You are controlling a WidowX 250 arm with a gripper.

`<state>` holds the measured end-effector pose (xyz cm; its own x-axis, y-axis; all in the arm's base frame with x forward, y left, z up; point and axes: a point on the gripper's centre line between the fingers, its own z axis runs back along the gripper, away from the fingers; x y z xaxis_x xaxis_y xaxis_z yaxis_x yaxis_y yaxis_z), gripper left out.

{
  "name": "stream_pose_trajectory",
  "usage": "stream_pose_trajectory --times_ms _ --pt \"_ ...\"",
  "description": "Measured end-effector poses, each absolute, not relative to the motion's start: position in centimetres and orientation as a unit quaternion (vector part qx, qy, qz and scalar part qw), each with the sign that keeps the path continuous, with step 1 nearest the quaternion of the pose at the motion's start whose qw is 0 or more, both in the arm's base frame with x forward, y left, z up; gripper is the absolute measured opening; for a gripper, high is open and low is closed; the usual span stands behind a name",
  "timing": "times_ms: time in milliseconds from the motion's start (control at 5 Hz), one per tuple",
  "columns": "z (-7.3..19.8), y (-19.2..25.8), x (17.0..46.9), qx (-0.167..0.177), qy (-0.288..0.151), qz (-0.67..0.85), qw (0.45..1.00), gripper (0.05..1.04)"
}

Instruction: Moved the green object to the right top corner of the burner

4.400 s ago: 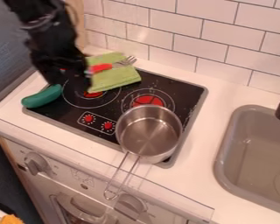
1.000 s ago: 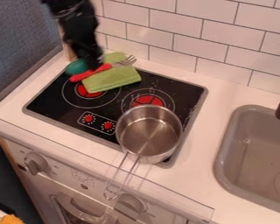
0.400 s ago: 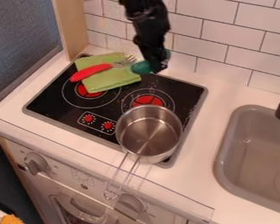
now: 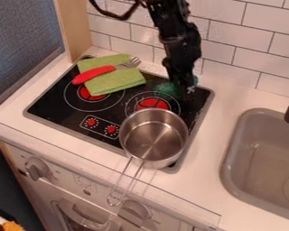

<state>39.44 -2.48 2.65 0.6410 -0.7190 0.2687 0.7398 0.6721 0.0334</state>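
The arm (image 4: 177,31) is black throughout, built of chunky, uneven segments with angular edges and faint greyish glints. A dark cable (image 4: 119,16) bows out in a loose loop beside its upper part. The hand (image 4: 187,94) is black too, with small pale flecks near its lower end; finer details are blurred.

A red-handled fork (image 4: 94,74) lies across a folded green cloth (image 4: 118,83).

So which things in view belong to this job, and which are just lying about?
For the job:
green toy vegetable, at the hand
hand, near the far right corner
stovetop, whose corner is the goal

Just lying about:
green cloth
red-handled fork, on the cloth
saucepan
orange item, lower left edge
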Motion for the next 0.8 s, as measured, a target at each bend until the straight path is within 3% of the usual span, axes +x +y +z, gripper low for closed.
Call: stream_pose_trajectory --times_ms 200,400,600,800 --pt "1.50 -3.02 39.66 -0.039 -0.121 -0.409 0.903 0.450" --pt "1.42 -2.83 39.94 -0.030 -0.115 -0.398 0.910 0.523" --pt "1.26 -2.66 39.94 -0.022 -0.112 -0.376 0.920 0.831" --pt "1.16 -2.57 39.51 -0.023 -0.108 -0.372 0.922 1.006"
